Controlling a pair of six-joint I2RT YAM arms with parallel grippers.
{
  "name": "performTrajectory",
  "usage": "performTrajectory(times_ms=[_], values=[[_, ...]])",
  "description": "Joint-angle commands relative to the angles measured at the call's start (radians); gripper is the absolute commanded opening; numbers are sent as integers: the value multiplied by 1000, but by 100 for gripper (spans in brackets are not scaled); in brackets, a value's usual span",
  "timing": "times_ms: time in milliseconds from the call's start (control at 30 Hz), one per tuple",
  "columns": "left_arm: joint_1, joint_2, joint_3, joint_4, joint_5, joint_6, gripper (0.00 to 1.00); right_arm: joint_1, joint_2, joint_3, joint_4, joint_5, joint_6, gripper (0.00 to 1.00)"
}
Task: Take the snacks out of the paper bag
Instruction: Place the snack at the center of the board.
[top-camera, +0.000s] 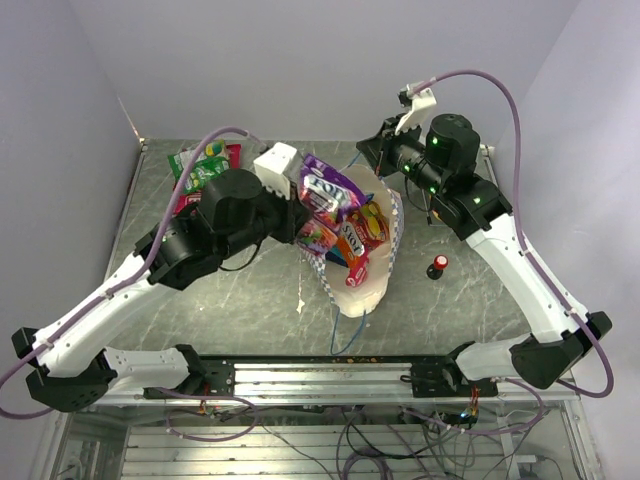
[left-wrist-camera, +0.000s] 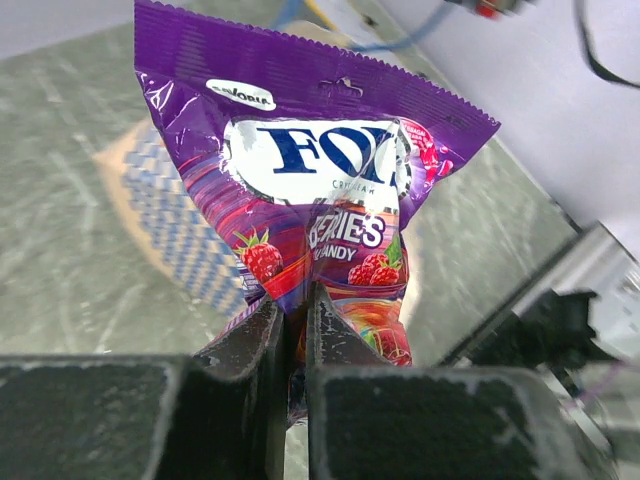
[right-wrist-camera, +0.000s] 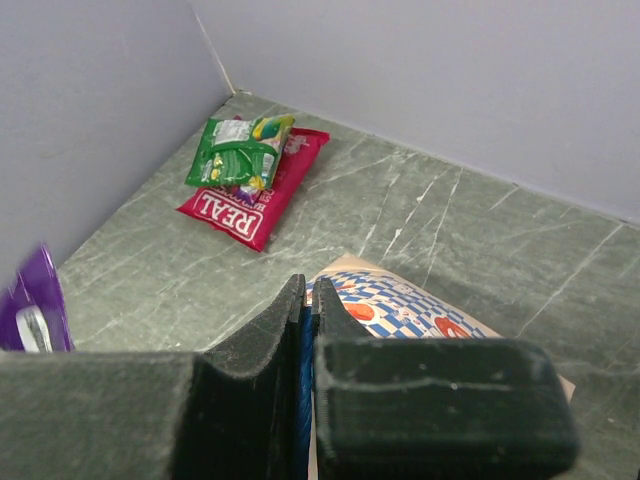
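The paper bag (top-camera: 385, 205) lies in the middle of the table, its mouth toward the near edge, with an orange packet (top-camera: 362, 228) and other snacks showing inside. My left gripper (left-wrist-camera: 295, 305) is shut on a purple candy bag (left-wrist-camera: 310, 180) and holds it above the paper bag's left side (top-camera: 330, 190). My right gripper (right-wrist-camera: 308, 292) is shut on the paper bag's blue cord handle at its far end; the checkered bag (right-wrist-camera: 410, 305) lies just beyond my fingers. A red packet marked "REAL" (right-wrist-camera: 255, 195) and a green packet (right-wrist-camera: 235, 150) lie at the far left corner.
A small red-and-black knob (top-camera: 438, 265) stands right of the bag. The red and green packets (top-camera: 200, 165) lie at the table's far left corner beside the walls. A blue cord (top-camera: 345, 330) trails from the bag's mouth toward the front rail.
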Motion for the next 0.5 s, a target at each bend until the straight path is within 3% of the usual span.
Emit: performTrajectory(times_ms=[0, 233, 367, 467], values=[[28, -41, 55, -31, -287, 7, 7, -5, 1, 2, 40, -10, -18, 0], [92, -89, 50, -26, -509, -57, 7, -5, 25, 50, 28, -27, -3, 0], [169, -29, 86, -124, -535, -109, 7, -6, 22, 37, 30, -30, 6, 0], [260, 24, 100, -141, -464, -131, 7, -7, 30, 58, 0, -53, 4, 0]])
